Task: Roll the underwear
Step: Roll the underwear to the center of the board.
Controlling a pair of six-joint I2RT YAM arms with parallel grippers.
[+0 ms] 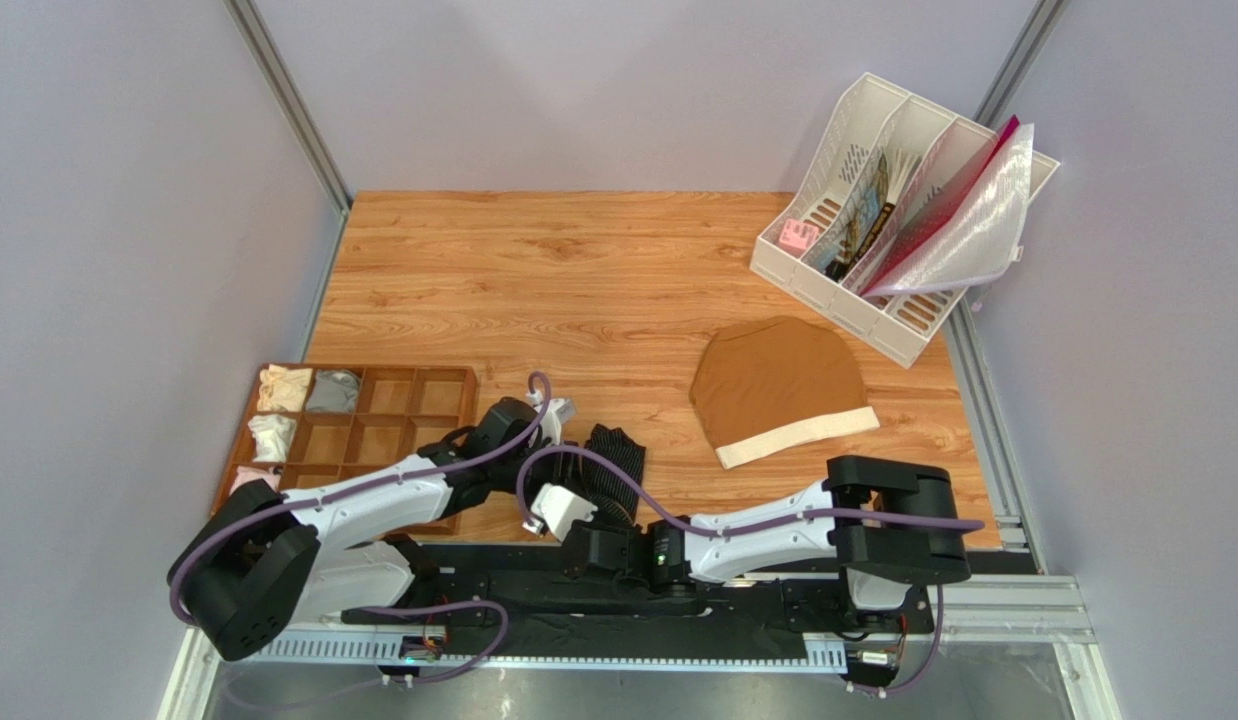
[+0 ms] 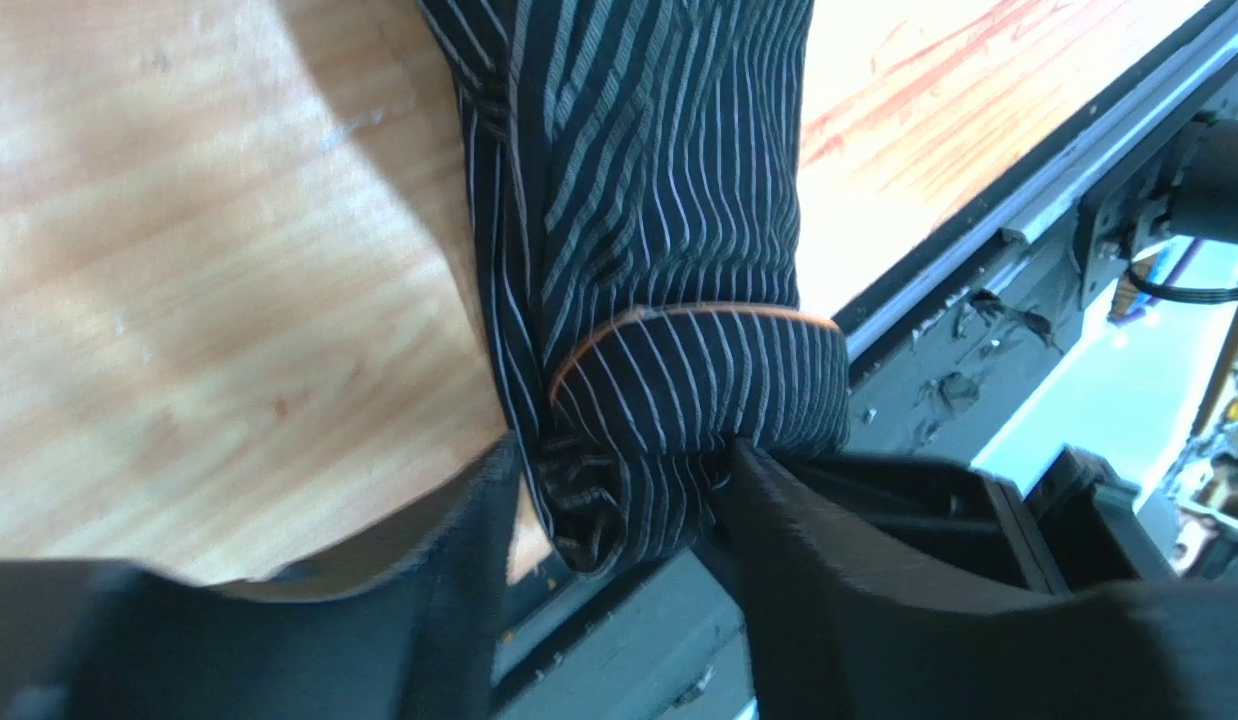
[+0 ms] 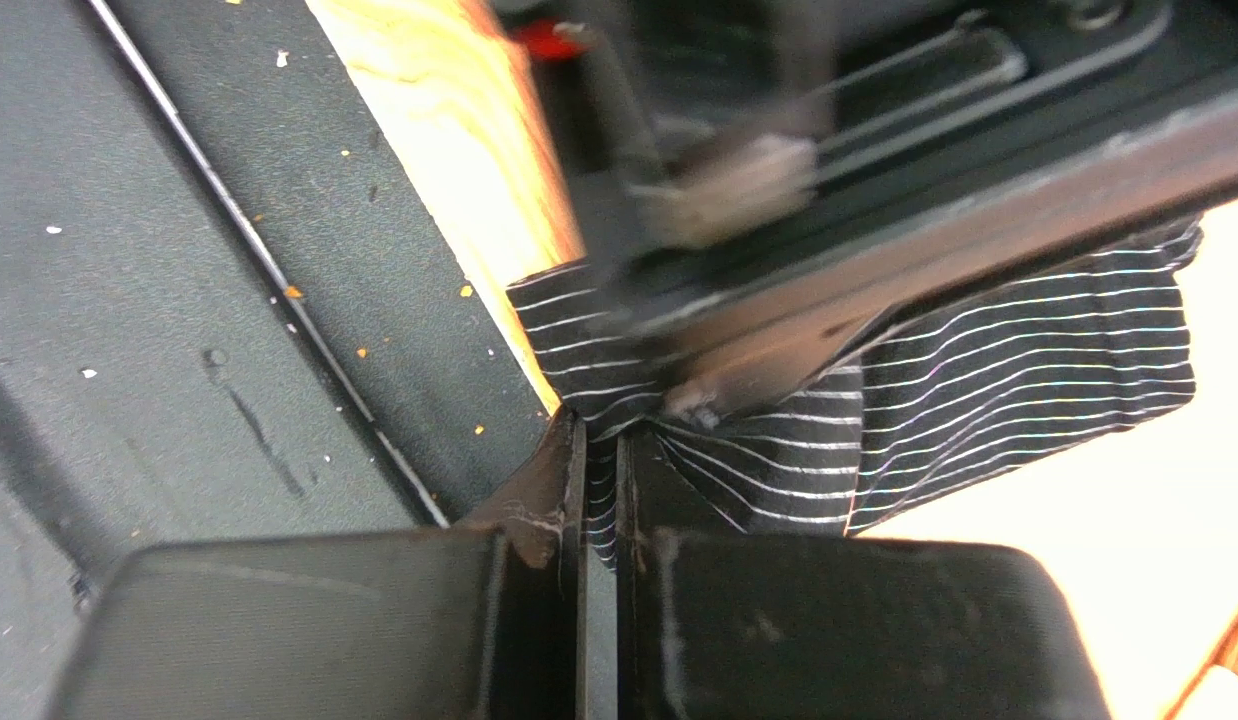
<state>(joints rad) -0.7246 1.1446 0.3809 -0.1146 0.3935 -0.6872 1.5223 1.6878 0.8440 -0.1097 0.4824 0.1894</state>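
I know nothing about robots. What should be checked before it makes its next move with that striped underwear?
1. Left tool is at the rolled end of the underwear: ok.
2. Right tool pinches a fabric edge: ok.
3. Roll begun: ok, only the near end is rolled.
4. Roll tight and even: cannot tell.
5. Underwear fully on the table: not ok, it seems to overhang the near edge.
6. Brown hat apart from the underwear: ok.
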